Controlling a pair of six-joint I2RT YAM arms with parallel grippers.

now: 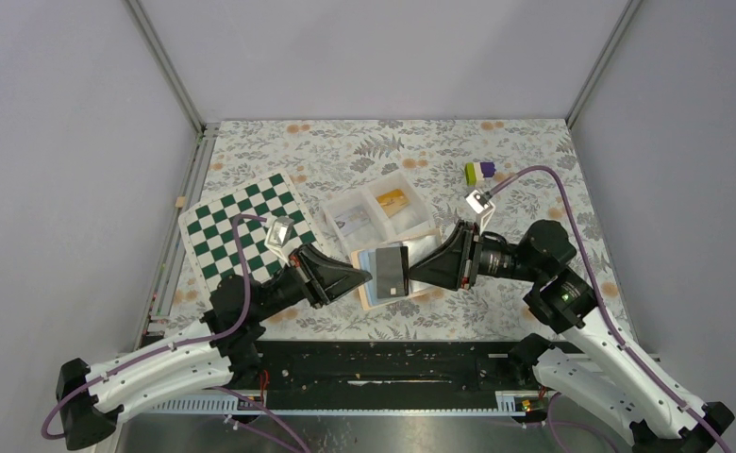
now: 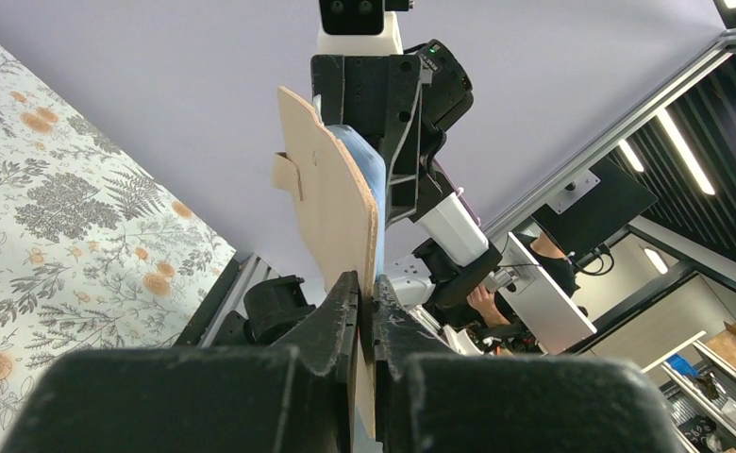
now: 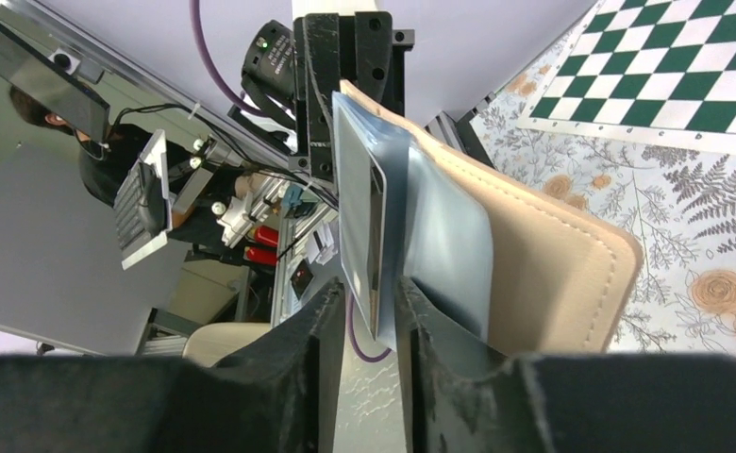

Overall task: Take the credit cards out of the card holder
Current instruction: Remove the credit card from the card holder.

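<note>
The card holder [image 1: 372, 291], pale blue with a tan border, is lifted off the table between both arms. My left gripper [image 1: 364, 278] [image 2: 366, 288] is shut on its tan edge [image 2: 331, 198]. A credit card [image 1: 393, 269] [image 3: 359, 208] sticks out of the holder's blue pocket [image 3: 444, 236], in front of the tan cover [image 3: 553, 274]. My right gripper [image 1: 413, 272] [image 3: 372, 293] has its jaws on either side of the card's corner. They stand a little apart: the card lies against one finger, with a gap to the other.
A white two-compartment tray [image 1: 378, 212] just behind the holder has a pale card in one compartment and a yellow-orange one in the other. A green-and-white chequered board [image 1: 242, 226] lies at the left. A small green, white and purple block [image 1: 480, 171] sits at the back right.
</note>
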